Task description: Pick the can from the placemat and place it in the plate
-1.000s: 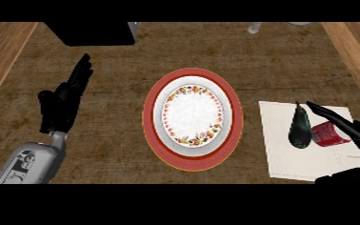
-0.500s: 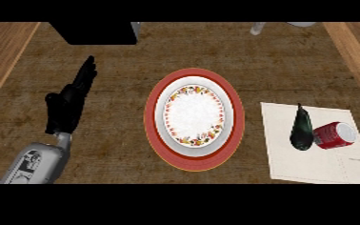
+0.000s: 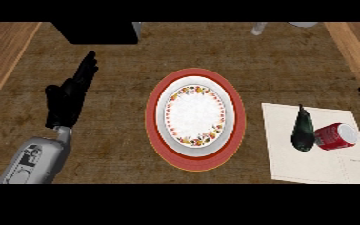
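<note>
Brown woven-textured counter top [image 3: 105, 171] w/ lighter wood strips at left & right edges. Lying directly on it: a red-rimmed plate [image 3: 195, 118] w/ a white floral-bordered centre, well right of the left hand's fingertips [image 3: 87, 63]; a pale placemat [image 3: 313, 164] further right; a black box [image 3: 95, 32] just above those fingertips, at the far edge.

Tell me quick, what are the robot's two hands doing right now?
Left hand: open, fingers straight, holding nothing, resting at the view's left.
Right hand: not in view.
</note>
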You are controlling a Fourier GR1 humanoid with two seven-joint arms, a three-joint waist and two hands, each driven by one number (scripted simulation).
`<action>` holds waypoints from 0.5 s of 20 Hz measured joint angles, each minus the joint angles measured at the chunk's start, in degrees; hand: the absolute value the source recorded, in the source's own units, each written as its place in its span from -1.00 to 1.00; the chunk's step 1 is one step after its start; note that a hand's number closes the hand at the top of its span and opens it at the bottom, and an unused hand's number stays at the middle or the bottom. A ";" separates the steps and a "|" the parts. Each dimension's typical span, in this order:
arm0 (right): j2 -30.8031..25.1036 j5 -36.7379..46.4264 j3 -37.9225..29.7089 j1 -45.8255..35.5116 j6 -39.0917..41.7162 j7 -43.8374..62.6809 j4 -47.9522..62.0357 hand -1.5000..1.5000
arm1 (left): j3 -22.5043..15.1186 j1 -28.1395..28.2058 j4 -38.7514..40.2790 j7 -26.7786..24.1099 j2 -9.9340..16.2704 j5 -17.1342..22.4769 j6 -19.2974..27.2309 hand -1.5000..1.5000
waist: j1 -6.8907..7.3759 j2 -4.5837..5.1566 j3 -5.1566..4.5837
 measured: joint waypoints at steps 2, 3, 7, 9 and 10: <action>0.10 1.72 0.07 -1.36 1.38 -0.44 2.00 -1.00 | -0.13 0.62 0.90 -1.23 -1.16 -1.19 0.12 0.00 | 0.08 0.03 0.02; 0.74 2.49 0.71 -2.40 2.05 0.53 2.22 -1.00 | 0.39 0.98 0.47 -1.28 -0.96 -1.23 -0.18 0.00 | 0.16 0.03 0.02; 4.07 7.22 3.32 -6.09 2.75 1.02 5.20 -1.00 | 1.64 0.74 0.49 -0.95 -1.43 -1.95 -1.54 0.00 | 0.30 0.06 0.04; 5.00 10.01 4.38 -5.64 2.21 0.97 5.38 -1.00 | 1.94 0.76 0.65 -0.95 -1.91 -2.60 -1.60 0.00 | 0.18 0.04 0.04; 5.34 11.22 4.82 -5.93 2.41 1.24 5.56 -1.00 | 2.47 0.82 1.00 -1.33 -1.93 -2.46 -2.17 0.00 | 0.17 0.04 0.04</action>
